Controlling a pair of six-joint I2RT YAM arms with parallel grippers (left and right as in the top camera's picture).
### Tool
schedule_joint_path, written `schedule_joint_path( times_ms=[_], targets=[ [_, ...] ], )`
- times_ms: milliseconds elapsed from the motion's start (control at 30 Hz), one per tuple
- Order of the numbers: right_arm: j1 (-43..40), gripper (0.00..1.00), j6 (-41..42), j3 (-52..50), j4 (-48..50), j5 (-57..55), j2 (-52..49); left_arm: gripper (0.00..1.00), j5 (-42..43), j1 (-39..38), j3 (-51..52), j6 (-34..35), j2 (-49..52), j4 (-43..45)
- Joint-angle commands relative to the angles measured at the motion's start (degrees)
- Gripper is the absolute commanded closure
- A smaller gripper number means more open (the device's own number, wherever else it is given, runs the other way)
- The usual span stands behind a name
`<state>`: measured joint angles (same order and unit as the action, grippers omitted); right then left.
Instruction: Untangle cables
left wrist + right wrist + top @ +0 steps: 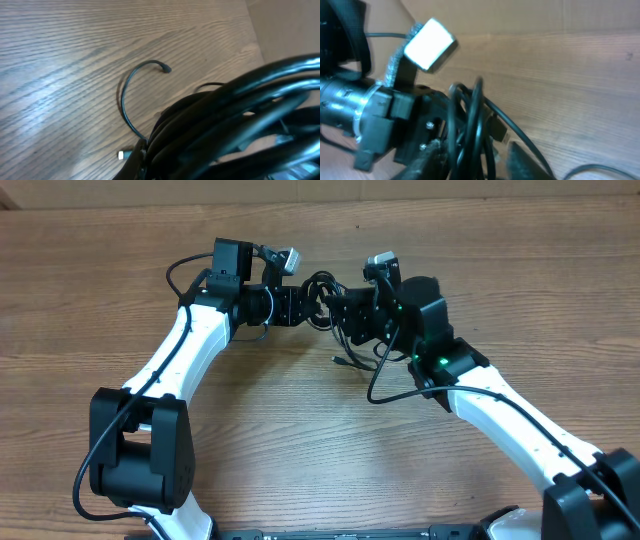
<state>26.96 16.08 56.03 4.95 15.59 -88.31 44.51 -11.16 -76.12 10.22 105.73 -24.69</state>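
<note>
The cables (pixel 322 286) are a black tangled bundle held up between my two grippers at the table's far middle. My left gripper (pixel 303 306) is shut on the bundle, which fills the lower right of the left wrist view (pixel 225 115). My right gripper (pixel 346 316) faces it from the right. In the right wrist view its fingers (pixel 477 161) stand apart with several loops of the cables (pixel 476 112) between them, and a gap shows beside the right finger. A black plug (pixel 498 129) hangs in the bundle. One loose end (pixel 345 362) lies on the table.
A thin cable end (pixel 145 67) curves over the wood table (pixel 60 60), and a small silver-tipped plug (pixel 122 155) lies beside it. The right arm's wrist camera block (pixel 430 44) is close above my right gripper. Thicker arm wires (pixel 385 385) loop near the right arm.
</note>
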Motion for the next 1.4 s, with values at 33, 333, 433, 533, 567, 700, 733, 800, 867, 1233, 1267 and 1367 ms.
schedule_joint_path(
  times_ms=[33,333,433,533,567,700,733,800,867,1233,1267,1367],
  targets=[
    [-0.57,0.89,3.82,0.7,0.09,-1.75,-0.22,0.96,6.86,0.87,-0.57,-1.7,-2.45,0.04],
    [-1.11,0.96,14.51,0.66,-10.58,-17.53,-0.55,0.96,14.71,3.19,-0.57,-4.31,-10.67,0.07],
    [-1.11,0.96,19.52,0.68,-13.94,-22.32,-0.55,0.96,14.64,4.02,-0.57,-4.35,-13.53,0.09],
    [-1.18,0.96,23.21,0.66,-16.63,-24.85,-0.55,0.96,13.86,5.57,-0.57,-4.46,-16.28,0.07],
    [-1.29,0.96,23.19,0.68,-17.11,-24.9,-0.55,0.96,13.33,6.23,-0.57,-4.46,-17.05,0.07],
    [-1.6,0.96,23.19,0.68,-19.28,-26.69,-0.55,0.96,13.2,9.01,-0.57,-3.61,-19.02,0.04],
    [-1.77,0.96,23.19,0.68,-19.63,-26.73,-0.55,0.96,13.2,9.46,-0.57,-3.08,-19.23,0.04],
    [-1.97,0.96,23.15,0.68,-19.96,-26.18,-0.55,0.96,13.18,10.03,-0.57,-2.6,-19.28,0.04],
    [-1.97,0.96,23.08,0.7,-19.61,-21.97,-0.24,0.95,11.34,10.03,-0.55,-2.69,-19.17,0.02],
    [-3.82,0.96,13.4,0.72,-1.2,33.44,7.82,0.93,-2.69,9.16,-0.55,-2.67,-19.15,-1.57],
    [-4.63,0.96,13.42,0.72,-0.31,36.96,8.35,0.93,-3.91,9.14,-0.55,-2.67,-19.1,-1.7],
    [-6.99,0.96,13.46,0.72,5.95,50.03,8.7,0.91,-4.87,9.14,-0.48,-2.47,-18.62,-1.88]
  ],
)
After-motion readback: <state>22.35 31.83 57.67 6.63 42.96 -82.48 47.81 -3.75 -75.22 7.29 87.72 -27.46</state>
